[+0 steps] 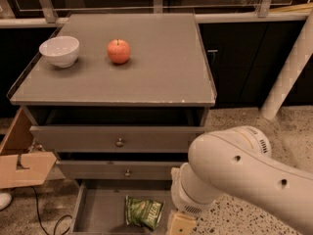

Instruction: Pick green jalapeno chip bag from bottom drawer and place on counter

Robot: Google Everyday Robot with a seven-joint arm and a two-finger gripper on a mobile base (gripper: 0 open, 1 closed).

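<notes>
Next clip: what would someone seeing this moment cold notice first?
The bulky white robot arm fills the lower right. Its gripper is down at the bottom edge, just right of the green jalapeno chip bag, which lies in the open bottom drawer. On the counter above, a red apple and a white bowl sit side by side toward the far left.

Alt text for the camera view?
A crinkled shiny green chip bag lies in the open grey bottom drawer; the gripper hangs right of it, at the bottom edge. A red apple and white bowl sit on the grey counter.
</notes>
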